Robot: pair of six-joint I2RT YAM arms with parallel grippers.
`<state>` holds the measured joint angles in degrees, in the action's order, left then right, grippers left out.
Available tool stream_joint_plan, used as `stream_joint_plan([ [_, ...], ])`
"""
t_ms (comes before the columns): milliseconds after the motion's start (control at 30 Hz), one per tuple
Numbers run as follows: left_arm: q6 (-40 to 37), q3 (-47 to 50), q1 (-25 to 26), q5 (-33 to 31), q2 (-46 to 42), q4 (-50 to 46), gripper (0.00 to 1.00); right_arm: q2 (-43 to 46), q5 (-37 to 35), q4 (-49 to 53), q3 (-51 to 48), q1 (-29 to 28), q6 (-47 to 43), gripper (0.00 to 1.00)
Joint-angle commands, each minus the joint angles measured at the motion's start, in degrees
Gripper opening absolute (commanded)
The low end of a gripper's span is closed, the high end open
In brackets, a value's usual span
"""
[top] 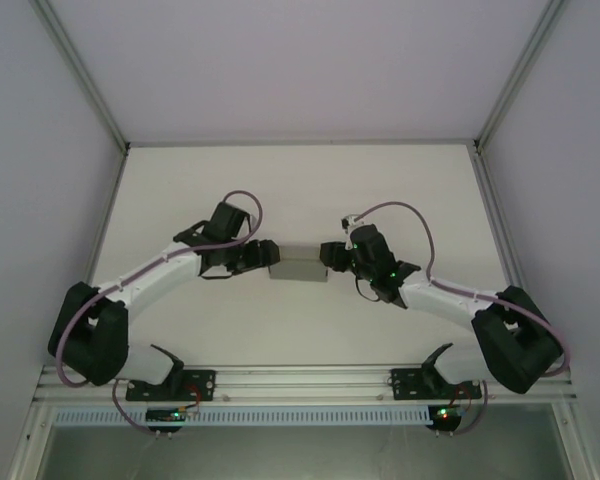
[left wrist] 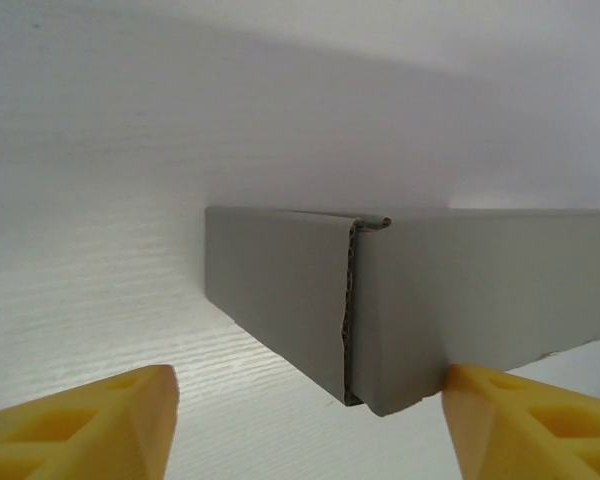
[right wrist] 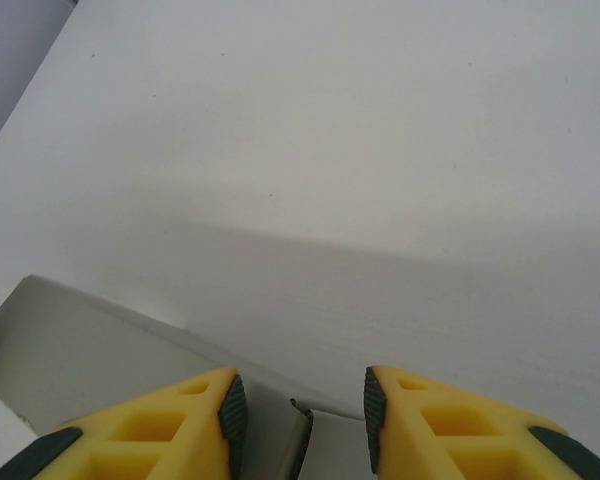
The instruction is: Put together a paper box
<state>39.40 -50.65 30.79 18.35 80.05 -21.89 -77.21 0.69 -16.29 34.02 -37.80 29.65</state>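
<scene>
Grey cardboard paper box [top: 298, 267] looked light and crushable; left gripper [left wrist: 310, 385] stood spread and right gripper [right wrist: 305, 400] part shut, straddling its stiffer ends.

Centre blocked by paper box [top: 298, 266]; table [top: 300, 190] beyond open.

Looks like a robotics lab test cell to me. There's a plain white tabletop [top: 300, 190] boxed in by blank pale walls [top: 30, 180] and aluminium frame posts [top: 80, 70]. The left arm [top: 150, 275] and right arm [top: 450, 295], both white and black, are bolted onto a slotted aluminium rail [top: 300, 378] at the near edge. Purple cables [top: 400, 208] loop along them, and little green lights [top: 177, 412] glow at the bases.
</scene>
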Motion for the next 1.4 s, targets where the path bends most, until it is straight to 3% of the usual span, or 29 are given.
stream_joint_plan([
  [0,1.22,3.19,-0.63,4.41,1.65,5.01,0.62,-3.99,4.98,6.72,-4.52,-0.60,-8.44,0.39],
  [167,3.67,10.18,-1.81,4.40,0.54,9.68,0.53,-6.71,7.98,0.57,-8.75,-0.58,-19.72,0.39],
  [300,4.98,13.68,-3.37,6.14,1.71,12.84,0.40,-10.31,10.24,-6.76,-12.31,0.03,-21.71,0.38],
  [500,5.42,13.55,-3.45,5.65,3.48,11.90,0.36,-12.79,8.74,-13.36,-14.61,-0.37,-25.18,0.37],
  [700,4.85,11.31,-3.49,5.69,2.37,9.27,0.37,-10.30,9.85,-5.42,-11.47,-0.08,-25.56,0.38],
  [867,1.81,4.09,-3.46,3.51,0.48,4.59,0.41,-3.61,8.46,8.57,-0.55,0.90,-23.00,0.56],
  [933,0.28,0.28,-3.50,3.18,0.49,2.86,0.45,-2.24,8.92,15.40,6.04,2.13,-21.02,0.65],
  [1000,-0.85,-2.67,-3.51,3.30,0.20,1.88,0.58,-1.72,9.05,20.28,11.55,3.27,-19.65,0.74],
  [1067,-2.12,-4.73,-3.51,3.14,-0.61,1.43,0.71,-1.56,10.66,24.06,16.29,4.09,-19.96,0.80],
  [1133,-3.16,-5.87,-3.46,1.78,-1.83,0.50,0.87,-1.46,13.19,25.99,19.66,4.54,-21.25,0.99],
  [1167,-3.48,-6.33,-3.55,0.70,-2.44,-0.17,0.97,-1.50,14.59,26.58,20.84,4.60,-22.37,0.99],
  [1267,-4.63,-7.48,-4.19,-3.62,-4.15,-3.41,1.00,-2.51,16.29,28.17,24.09,4.05,-27.75,0.99],
  [1367,-4.97,-7.84,-5.45,-11.85,-6.72,-7.75,1.00,-5.28,16.22,34.03,29.08,0.97,-32.37,0.99],
])
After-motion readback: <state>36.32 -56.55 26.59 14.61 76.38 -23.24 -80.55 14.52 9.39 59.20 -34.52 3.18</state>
